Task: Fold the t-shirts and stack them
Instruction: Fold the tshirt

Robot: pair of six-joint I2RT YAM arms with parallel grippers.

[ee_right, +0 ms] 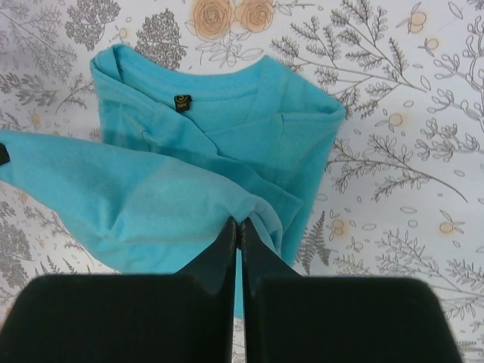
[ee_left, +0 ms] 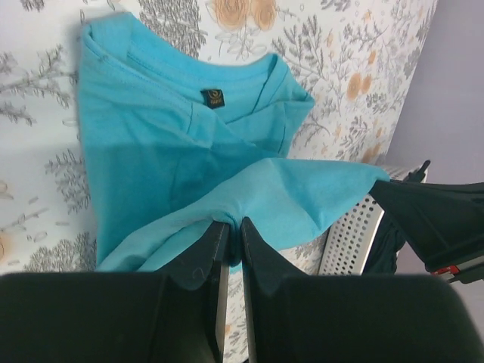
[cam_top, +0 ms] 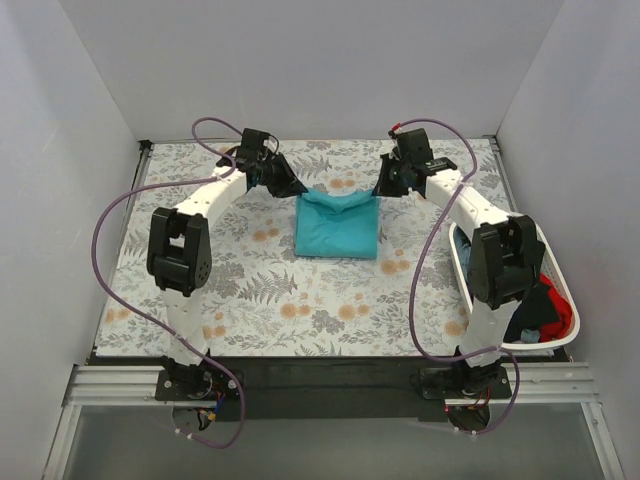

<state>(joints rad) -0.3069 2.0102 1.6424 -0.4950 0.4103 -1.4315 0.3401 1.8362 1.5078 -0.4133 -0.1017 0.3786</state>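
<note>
A teal t-shirt [cam_top: 337, 224] lies partly folded on the floral cloth at the table's middle back. My left gripper [cam_top: 293, 186] is shut on its far left corner, and my right gripper [cam_top: 381, 187] is shut on its far right corner. Both hold the far edge lifted above the rest of the shirt. In the left wrist view the teal fabric [ee_left: 249, 189] is pinched between the fingertips [ee_left: 215, 234]. In the right wrist view the fabric [ee_right: 151, 197] is pinched the same way, with the collar label [ee_right: 181, 102] above. Black and red shirts [cam_top: 545, 310] lie in the basket.
A white plastic basket [cam_top: 463, 262] stands at the right edge of the table, beside the right arm. The grey floral cloth [cam_top: 300, 300] covers the table. White walls close in the left, back and right sides.
</note>
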